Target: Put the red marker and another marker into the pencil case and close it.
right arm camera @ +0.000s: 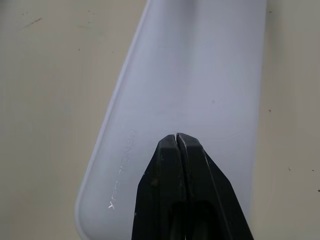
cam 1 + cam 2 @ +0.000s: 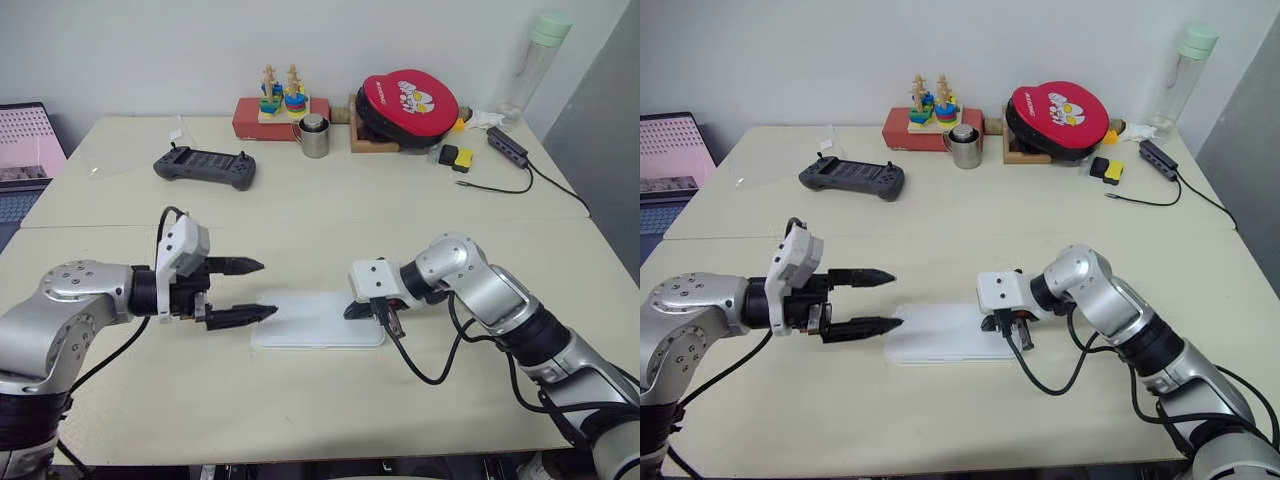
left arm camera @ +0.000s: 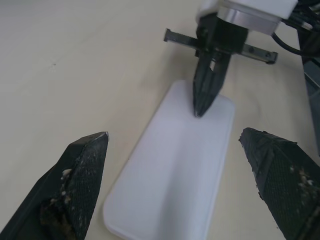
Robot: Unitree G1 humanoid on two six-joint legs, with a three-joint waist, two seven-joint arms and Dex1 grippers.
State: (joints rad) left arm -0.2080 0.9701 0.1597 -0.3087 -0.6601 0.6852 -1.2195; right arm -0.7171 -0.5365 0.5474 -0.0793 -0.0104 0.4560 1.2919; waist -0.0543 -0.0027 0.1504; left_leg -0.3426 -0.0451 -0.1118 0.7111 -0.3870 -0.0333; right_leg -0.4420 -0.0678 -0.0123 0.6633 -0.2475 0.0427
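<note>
my right claw (image 2: 368, 310) is clenched, both fingers pinched to a single point, grasping nothing; its tip is over the lid of the case (image 2: 318, 320) near the case's right end, pointing down and toward my left; from the wrist view i cannot tell touch from a gap, or how big a gap.

case lies flat on the table (image 2: 300, 215) below my two claws, long axis running left to right across me; lid down, looks closed or nearly so; whether the latch has caught i cannot tell; no marker visible, so i judge both are inside, though the opaque lid hides them.

my left claw (image 2: 250, 290) is released, fingers spread wide, empty, well above the table near the case's left end, pointing right along the long axis; left claw nearer the left end, right claw nearer the right.

materials: case is smooth matt white plastic, flat slab, rounded corners, faint embossed lettering along one long edge; hard, slick, likely to skate on the table if pushed off-centre; table top pale cream, smooth, lightly speckled; my fingers (image 3: 80, 185) black, tapered, ridged, scuffed at the tips.

beyond, well apart: dark grey controller (image 2: 205, 167), metal mug (image 2: 314, 136), red round pad (image 2: 408, 103).
</note>
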